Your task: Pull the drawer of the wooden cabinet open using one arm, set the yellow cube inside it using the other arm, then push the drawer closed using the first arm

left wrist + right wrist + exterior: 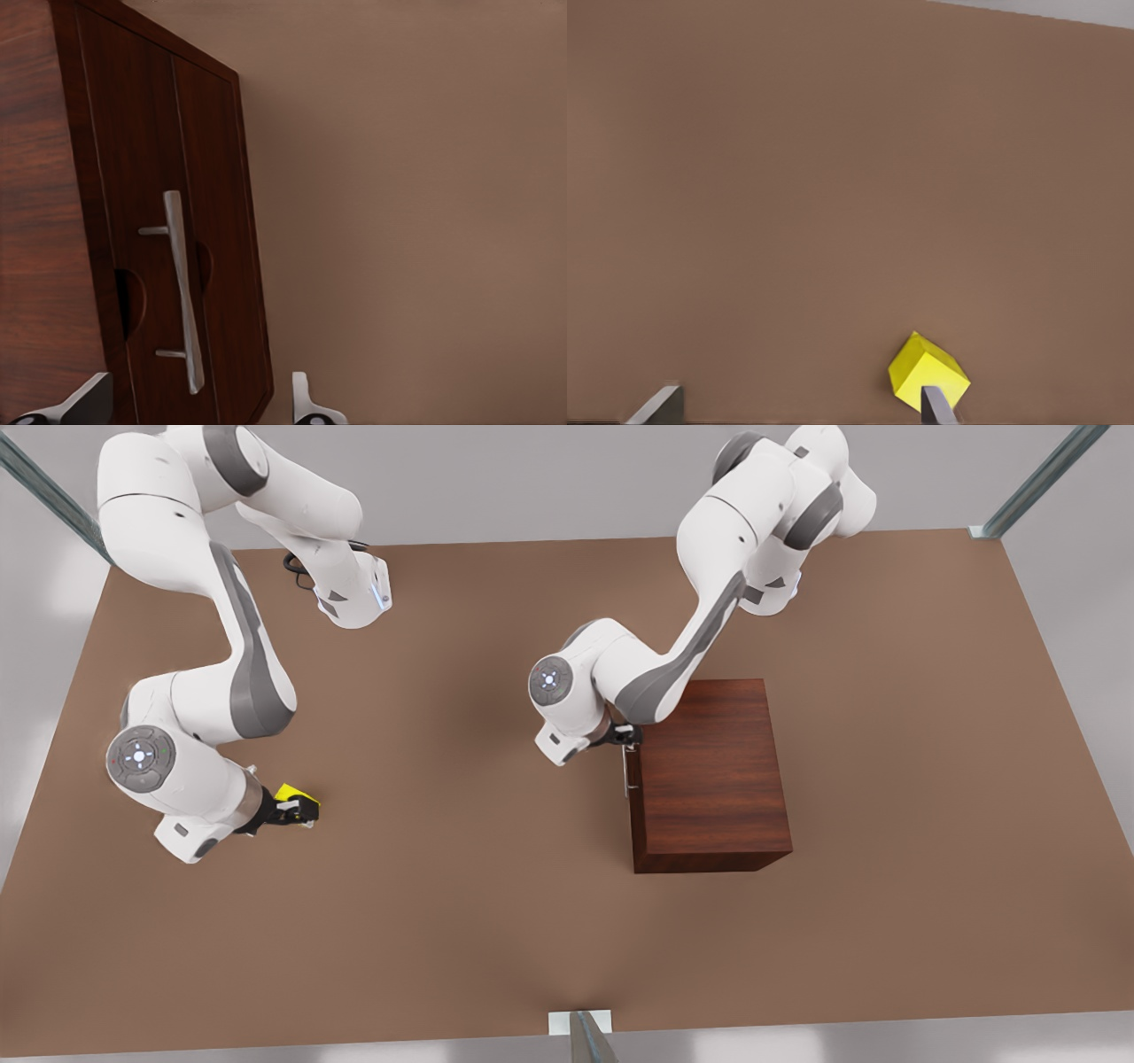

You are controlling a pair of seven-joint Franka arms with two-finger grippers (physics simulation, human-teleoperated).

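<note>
Cabinet (709,775) sits right of centre on the table (496,921) in the front view, its drawer front facing that view's left and flush with the body, so the drawer is not yet out. The left gripper (627,737) is right at the upper end of the handle (628,772); whether it touches I cannot tell from here. Far off at the view's left, the right gripper (299,811) is low over the cube (292,793), which rests on the table well apart from the cabinet.

From the left wrist view, the drawer (177,266) fills the near side, with the handle (182,292) standing between two spread fingertips (310,409). The jaws are wide and grip nothing. To pull well, I judge the fingers should go further in, straddle the bar near its middle, close firmly, then draw straight out along the drawer's travel, without twisting.

In the right wrist view, the cube (926,370) lies tilted to the frame, beside one fingertip (937,405) rather than centred between the open pair. This gripper also holds nothing; it should centre before closing.
</note>
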